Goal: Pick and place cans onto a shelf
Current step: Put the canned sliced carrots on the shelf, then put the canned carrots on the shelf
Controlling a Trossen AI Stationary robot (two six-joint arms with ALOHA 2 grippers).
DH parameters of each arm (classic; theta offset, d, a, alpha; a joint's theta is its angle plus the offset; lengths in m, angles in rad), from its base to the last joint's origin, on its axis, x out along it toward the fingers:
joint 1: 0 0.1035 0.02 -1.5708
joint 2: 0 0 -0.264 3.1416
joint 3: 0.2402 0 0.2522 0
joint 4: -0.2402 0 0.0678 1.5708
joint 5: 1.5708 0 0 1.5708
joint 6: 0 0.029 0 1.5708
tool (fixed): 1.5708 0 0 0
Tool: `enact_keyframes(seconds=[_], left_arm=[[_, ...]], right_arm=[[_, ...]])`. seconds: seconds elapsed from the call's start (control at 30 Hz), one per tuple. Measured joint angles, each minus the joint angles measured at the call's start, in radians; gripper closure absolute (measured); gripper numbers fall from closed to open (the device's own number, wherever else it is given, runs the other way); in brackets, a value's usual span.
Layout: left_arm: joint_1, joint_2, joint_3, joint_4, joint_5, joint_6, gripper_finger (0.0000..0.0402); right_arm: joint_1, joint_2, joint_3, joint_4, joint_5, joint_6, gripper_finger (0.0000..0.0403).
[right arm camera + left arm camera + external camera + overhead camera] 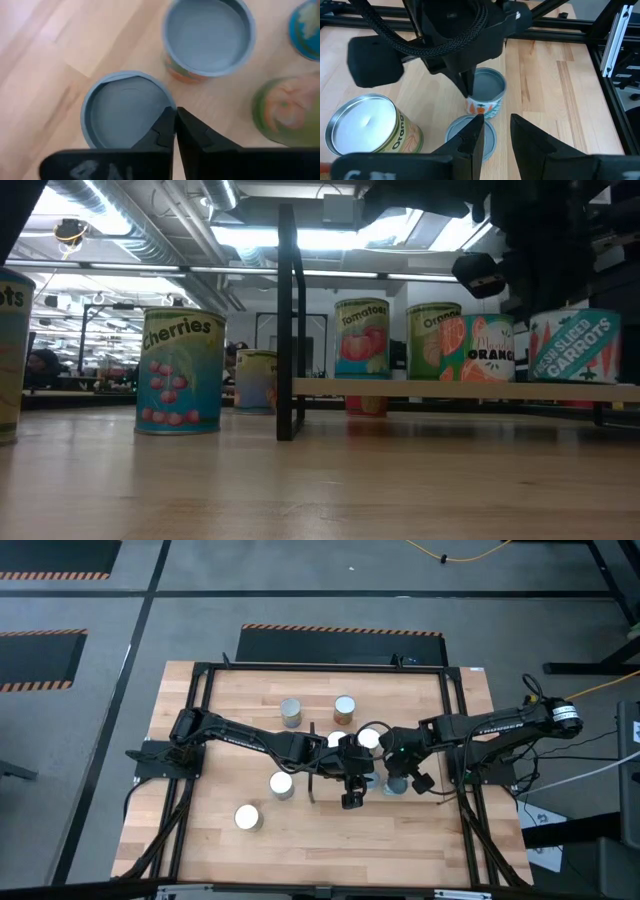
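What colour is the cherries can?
The cherries can is teal blue with red cherries and dark lettering. It shows best in the low view.

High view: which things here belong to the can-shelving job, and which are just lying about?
Job:
- cherries can, carrots can and the other cans
- shelf
- left hand, open
- right hand, shut

Lying about:
- yellow cable on the floor
- striped floor mat

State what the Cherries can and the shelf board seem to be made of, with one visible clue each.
Cherries can: probably metal under a glossy printed paper label; a silvery rim shows at its base. Shelf board: light wood, matte, pale like the tabletop.
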Motion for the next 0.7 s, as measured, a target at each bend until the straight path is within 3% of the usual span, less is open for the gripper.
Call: enact_keyframes(seconds=[0.23,0.7], left_arm=[[0.0,0.0,0.0,0.0,0.0,0.0,0.0314],[0.0,0.0,0.0,0.0,0.0,0.0,0.0314]], right_arm=[[0.0,0.0,0.0,0.0,0.009,0.0,0.0382],[0.0,0.0,0.0,-0.001,0.011,0.001,0.0324]])
